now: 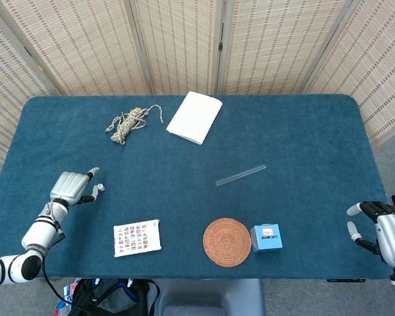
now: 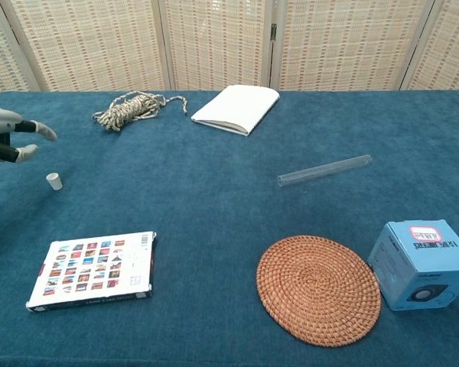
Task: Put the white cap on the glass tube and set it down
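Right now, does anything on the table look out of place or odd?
The white cap sits alone on the cloth, below the left hand, whose fingers are apart and off it. The glass tube lies far across the table, uncapped. Nothing looks spilled or damaged.
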Robot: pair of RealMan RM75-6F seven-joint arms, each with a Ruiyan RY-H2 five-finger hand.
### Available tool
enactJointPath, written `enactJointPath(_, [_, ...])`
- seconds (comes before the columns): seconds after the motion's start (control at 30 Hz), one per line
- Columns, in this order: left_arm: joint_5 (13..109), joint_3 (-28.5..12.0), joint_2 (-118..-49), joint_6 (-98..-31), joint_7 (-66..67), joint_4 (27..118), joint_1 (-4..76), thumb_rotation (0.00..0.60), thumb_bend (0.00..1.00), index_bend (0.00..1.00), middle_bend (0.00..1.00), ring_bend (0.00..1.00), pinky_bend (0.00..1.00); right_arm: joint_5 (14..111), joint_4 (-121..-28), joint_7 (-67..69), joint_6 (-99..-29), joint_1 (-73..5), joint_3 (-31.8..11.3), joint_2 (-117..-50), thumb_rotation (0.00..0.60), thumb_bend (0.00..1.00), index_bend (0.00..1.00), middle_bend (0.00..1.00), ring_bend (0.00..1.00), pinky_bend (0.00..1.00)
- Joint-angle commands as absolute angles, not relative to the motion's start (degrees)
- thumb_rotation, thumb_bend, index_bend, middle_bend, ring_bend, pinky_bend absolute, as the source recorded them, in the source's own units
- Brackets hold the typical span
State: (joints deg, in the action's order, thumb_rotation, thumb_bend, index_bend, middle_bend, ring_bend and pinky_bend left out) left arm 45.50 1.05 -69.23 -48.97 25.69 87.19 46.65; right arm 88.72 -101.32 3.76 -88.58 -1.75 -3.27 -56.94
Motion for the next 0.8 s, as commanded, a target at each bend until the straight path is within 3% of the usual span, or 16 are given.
enactJointPath(0.03, [50.83,-0.35,-69.04,-52.42,22.05,87.26,44.27,0.467,0.32,0.06,0.66,0.68,0.85,88.83,-101.16,3.88,-88.57,-1.78,-3.27,-57.05,0.6,0.35,0.47,0.46,0.37,0.4])
enactJointPath(0.17, [55.11,-0.91,-69.81,-53.68,19.21,85.76,42.96,0.38,0.27,0.06,0.37,0.42,0.56,88.94,-100.91,4.1,-88.64,-1.77,-3.28,-57.15,0.6,0.35,0.47,0.46,0.37,0.4])
enactJointPath(0.23, [56.89,-1.18,-70.25,-53.86,18.08,85.03,42.61,0.371,0.26,0.07,0.27,0.31,0.42,88.94,-100.84,4.16,-88.65,-1.73,-3.25,-57.16,0.6,0.35,0.47,0.46,0.37,0.4])
enactJointPath(0.3, [58.39,-1.48,-70.96,-54.07,17.14,84.1,42.4,0.452,0.26,0.08,0.19,0.24,0.3,88.92,-100.81,4.17,-88.69,-1.7,-3.26,-57.16,0.6,0.35,0.47,0.46,0.37,0.4])
enactJointPath(0.4, [60.05,-1.86,-72.33,-53.51,15.92,82.2,42.34,0.595,0.26,0.16,0.15,0.19,0.17,88.97,-100.76,4.23,-88.81,-1.61,-3.24,-57.15,0.6,0.35,0.47,0.46,0.37,0.4])
enactJointPath(0.57, [59.52,-1.98,-73.88,-51.0,18.39,79.74,43.28,0.6,0.26,0.28,0.19,0.21,0.17,88.93,-100.74,4.25,-88.95,-1.44,-3.19,-57.1,0.6,0.35,0.47,0.46,0.37,0.4])
enactJointPath(0.73, [58.34,-2.22,-75.51,-50.67,21.45,77.91,43.52,0.6,0.26,0.28,0.2,0.22,0.18,88.79,-100.77,4.17,-89.05,-1.25,-3.13,-57.08,0.6,0.35,0.47,0.46,0.37,0.4])
enactJointPath(0.8, [57.62,-2.54,-76.03,-50.04,21.35,77.53,43.53,0.6,0.26,0.28,0.16,0.17,0.15,88.75,-100.76,4.2,-89.04,-1.25,-3.17,-57.1,0.6,0.35,0.47,0.46,0.37,0.4])
